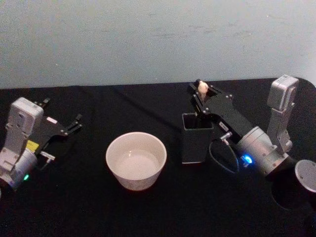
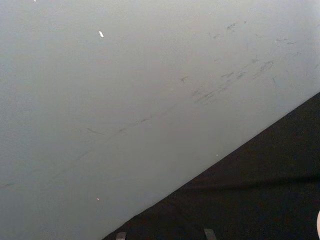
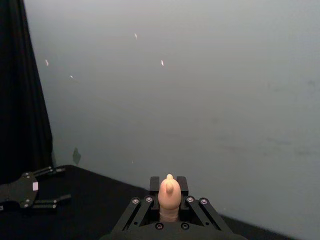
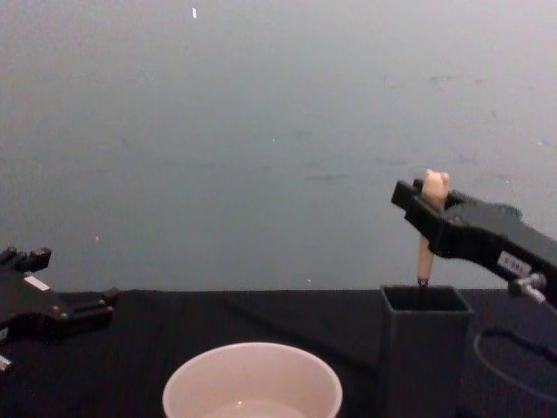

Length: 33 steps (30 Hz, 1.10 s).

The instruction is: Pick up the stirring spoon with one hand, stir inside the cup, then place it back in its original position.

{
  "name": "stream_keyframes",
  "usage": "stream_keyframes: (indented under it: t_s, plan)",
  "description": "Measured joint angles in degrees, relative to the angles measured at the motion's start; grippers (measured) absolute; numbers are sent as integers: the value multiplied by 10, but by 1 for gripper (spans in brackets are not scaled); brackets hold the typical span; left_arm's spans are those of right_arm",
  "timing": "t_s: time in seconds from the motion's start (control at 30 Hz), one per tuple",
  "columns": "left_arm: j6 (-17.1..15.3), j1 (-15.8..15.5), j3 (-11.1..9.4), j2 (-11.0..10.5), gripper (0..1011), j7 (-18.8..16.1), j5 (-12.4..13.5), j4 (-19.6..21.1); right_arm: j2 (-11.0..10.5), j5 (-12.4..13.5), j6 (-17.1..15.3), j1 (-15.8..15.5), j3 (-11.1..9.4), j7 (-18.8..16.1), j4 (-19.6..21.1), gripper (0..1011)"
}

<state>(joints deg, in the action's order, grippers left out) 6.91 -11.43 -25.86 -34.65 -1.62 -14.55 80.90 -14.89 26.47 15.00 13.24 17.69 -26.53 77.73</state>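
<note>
Poking up between jaws — stirring spoon

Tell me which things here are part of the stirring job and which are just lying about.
Job:
spoon, held by the right gripper
cup
dark holder

Lying about:
left gripper, idle at the left

We see a table covered with a black cloth, standing against a pale wall. Directly on it stand the cream cup, near the middle, and the dark grey square-sided holder just to its right, apart from it. A grey round joint of the right arm shows at the right edge.
</note>
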Motion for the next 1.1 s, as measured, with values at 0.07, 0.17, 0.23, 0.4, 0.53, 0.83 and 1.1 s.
stream_keyframes:
  t_s: [0.07, 0.17, 0.23, 0.4, 0.53, 0.83, 1.1]
  plan:
    - [0, 0, 0, 0, 1001, 0, 0, 0, 3, 3, -6, -2, -1, 2, -5, 210]
    - [0, 0, 0, 0, 1001, 0, 0, 0, 6, 6, -12, -5, -3, 4, -10, 210]
    - [0, 0, 0, 0, 1001, 0, 0, 0, 8, 7, -18, -6, -4, 7, -13, 210]
    - [0, 0, 0, 0, 1001, 0, 0, 0, 9, 8, -29, -9, -6, 13, -15, 210]
    - [0, 0, 0, 0, 1001, 0, 0, 0, 10, 9, -35, -11, -6, 16, -16, 210]
    - [0, 0, 0, 0, 1001, 0, 0, 0, 9, 4, -44, -15, -6, 20, -19, 210]
    - [0, 0, 0, 0, 1001, 0, 0, 0, 6, -1, -50, -19, -5, 22, -18, 210]
